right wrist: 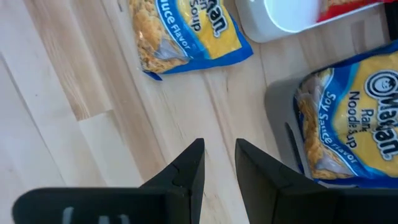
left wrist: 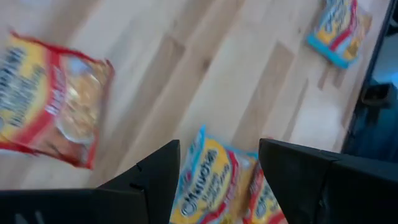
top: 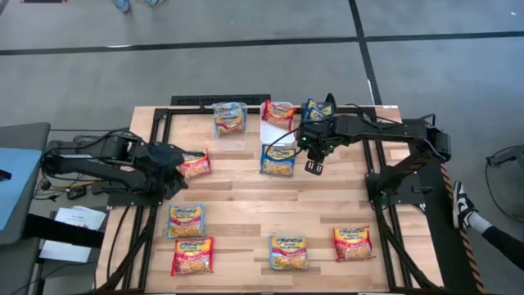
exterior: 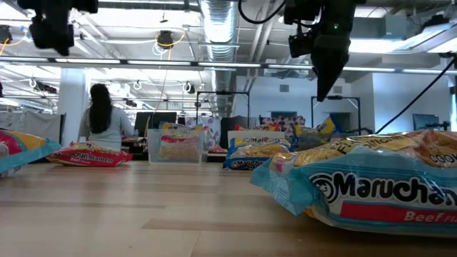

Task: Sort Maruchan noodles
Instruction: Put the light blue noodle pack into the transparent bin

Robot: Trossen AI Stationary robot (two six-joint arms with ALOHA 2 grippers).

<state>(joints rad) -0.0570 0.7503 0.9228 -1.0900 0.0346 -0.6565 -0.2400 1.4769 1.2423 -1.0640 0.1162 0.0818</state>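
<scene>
Maruchan noodle packets lie flat on the wooden table: a red one [top: 194, 165], a blue one [top: 187, 220] and a red one [top: 192, 256] on the left. A blue packet [top: 288, 251] and a red one [top: 353, 243] lie near the front. Another blue packet [top: 277, 160] rests against the white bin [top: 264, 123]. My left gripper [top: 176, 156] hovers open beside the red packet [left wrist: 50, 99], with a blue packet [left wrist: 208, 180] seen between its fingers far below. My right gripper [right wrist: 219, 163] hangs above bare wood right of the blue packet [right wrist: 186, 31], fingers a narrow gap apart, holding nothing.
Three bins stand in a row at the far edge. A clear one [top: 230, 119] holds a packet, the white one holds a red packet [top: 280, 111], and a dark one [top: 318, 109] holds blue packets [right wrist: 354, 124]. Bare wood lies mid-table. A person [exterior: 103, 118] stands in the room beyond.
</scene>
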